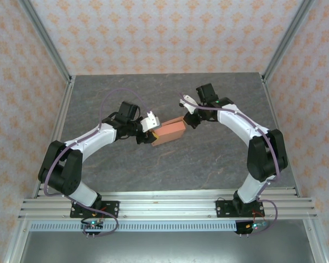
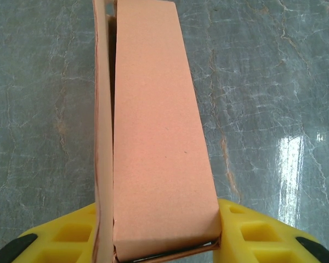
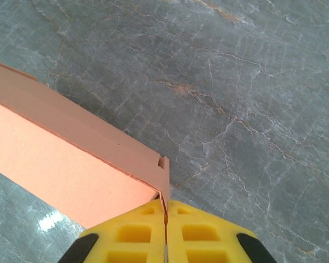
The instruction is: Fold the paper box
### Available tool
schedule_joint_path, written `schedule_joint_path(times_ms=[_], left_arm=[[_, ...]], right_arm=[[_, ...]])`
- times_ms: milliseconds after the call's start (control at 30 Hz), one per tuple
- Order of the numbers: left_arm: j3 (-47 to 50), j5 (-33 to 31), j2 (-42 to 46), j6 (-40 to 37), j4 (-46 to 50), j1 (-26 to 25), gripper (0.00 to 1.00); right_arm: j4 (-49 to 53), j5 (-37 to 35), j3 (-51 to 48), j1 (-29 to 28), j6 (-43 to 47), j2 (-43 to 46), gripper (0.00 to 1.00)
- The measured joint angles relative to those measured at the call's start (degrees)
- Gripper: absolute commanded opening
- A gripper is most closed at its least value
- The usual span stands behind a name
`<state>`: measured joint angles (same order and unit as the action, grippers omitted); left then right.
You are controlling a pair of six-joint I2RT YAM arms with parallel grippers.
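Top external view showed the salmon-orange thin-card paper box (image 1: 169,131) already shaped into a shallow rectangular shell, held over the middle of the grey marbled desk (image 1: 208,164) between the left end effector (image 1: 148,135) and the right end effector (image 1: 186,121). Left wrist view showed the left one clamped across the box's width, with one side flap (image 2: 102,137) ajar. Right wrist view showed the right one pinched flat on a corner edge (image 3: 164,189). Tucking that flap seemed the step left.
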<state>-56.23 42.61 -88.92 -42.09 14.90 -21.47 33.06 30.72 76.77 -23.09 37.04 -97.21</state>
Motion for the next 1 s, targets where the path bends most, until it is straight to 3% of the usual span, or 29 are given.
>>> schedule_joint_path(times_ms=[433, 1000], left_arm=[[-2.9, -2.0, -2.3, 0.2, 2.3, 0.5, 0.41], [-4.7, -4.9, -3.3, 0.0, 5.4, -0.1, 0.39]], right_arm=[[9.9, -11.0, 11.6, -4.7, -18.4, -6.5, 0.07], [16.7, -11.7, 18.4, -5.5, -29.8, -9.7, 0.06]])
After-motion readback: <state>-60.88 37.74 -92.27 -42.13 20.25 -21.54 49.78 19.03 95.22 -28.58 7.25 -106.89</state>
